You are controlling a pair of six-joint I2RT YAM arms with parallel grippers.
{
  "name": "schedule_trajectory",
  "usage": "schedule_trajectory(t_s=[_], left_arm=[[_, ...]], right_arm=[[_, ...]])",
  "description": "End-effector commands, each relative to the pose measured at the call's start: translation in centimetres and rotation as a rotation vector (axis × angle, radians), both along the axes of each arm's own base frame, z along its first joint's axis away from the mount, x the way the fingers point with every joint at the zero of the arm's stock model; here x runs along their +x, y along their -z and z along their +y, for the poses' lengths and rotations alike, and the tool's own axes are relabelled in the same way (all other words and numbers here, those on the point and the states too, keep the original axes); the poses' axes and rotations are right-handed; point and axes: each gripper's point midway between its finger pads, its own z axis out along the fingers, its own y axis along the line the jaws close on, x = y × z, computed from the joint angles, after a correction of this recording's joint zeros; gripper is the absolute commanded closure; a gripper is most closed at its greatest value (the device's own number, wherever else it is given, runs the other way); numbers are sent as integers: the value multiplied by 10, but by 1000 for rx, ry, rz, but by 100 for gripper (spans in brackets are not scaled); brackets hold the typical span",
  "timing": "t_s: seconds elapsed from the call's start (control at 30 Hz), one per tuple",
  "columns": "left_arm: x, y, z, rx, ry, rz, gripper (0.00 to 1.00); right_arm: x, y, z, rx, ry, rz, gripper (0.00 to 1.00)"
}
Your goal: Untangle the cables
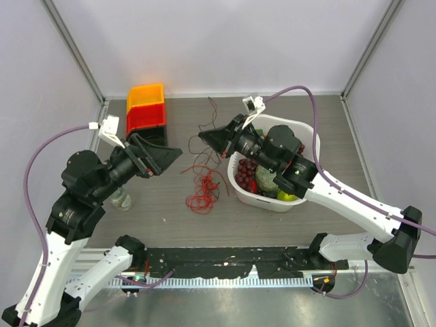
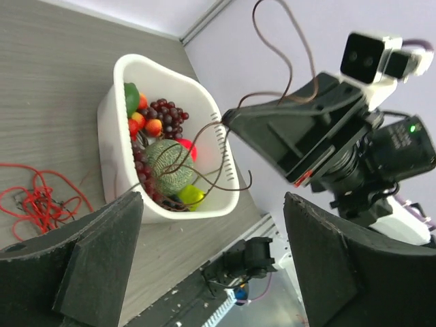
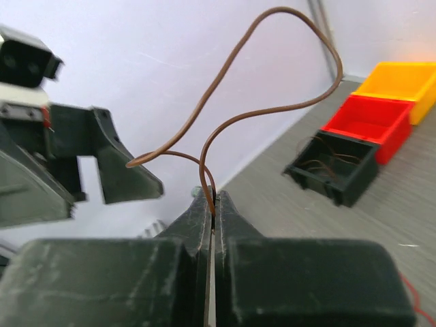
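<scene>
Right gripper (image 3: 211,204) is clamped on the thin brown wire strand (image 3: 286,109), which loops up toward the frame top. The tangle of thin red wires (image 1: 202,191) lies mid-table, stretched top-to-bottom. Left gripper (image 2: 212,231) is spread wide. The white plastic basket (image 1: 310,133) just right of the tangle holds dark fake grapes (image 1: 246,170) and a green netted melon (image 1: 268,178) — well apart from the yellow and red bins (image 1: 146,105) upper left.

Loose red cables (image 1: 202,190), brown strand (image 3: 286,9) aloft
</scene>
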Motion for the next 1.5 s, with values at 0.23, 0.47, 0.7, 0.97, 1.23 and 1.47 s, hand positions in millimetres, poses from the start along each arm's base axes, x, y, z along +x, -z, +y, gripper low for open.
schedule_trajectory(t_s=[0.23,0.47,0.7,0.97,1.23,1.47], left_arm=[[35,-6,-16,50,16,-191,14],[63,5,-11,66,-86,-146,33],[68,16,-31,94,-18,-115,45],[60,13,-48,61,74,-121,46],[65,19,-48,49,44,-99,46],[82,29,-51,77,12,-61,80]], right_arm=[[7,-41,9,383,-271,385,99],[17,-25,11,425,-240,451,99],[27,-14,8,446,-181,485,99],[30,-13,8,460,-164,493,99],[27,-14,7,476,-177,493,99],[20,-12,7,503,-208,494,99]])
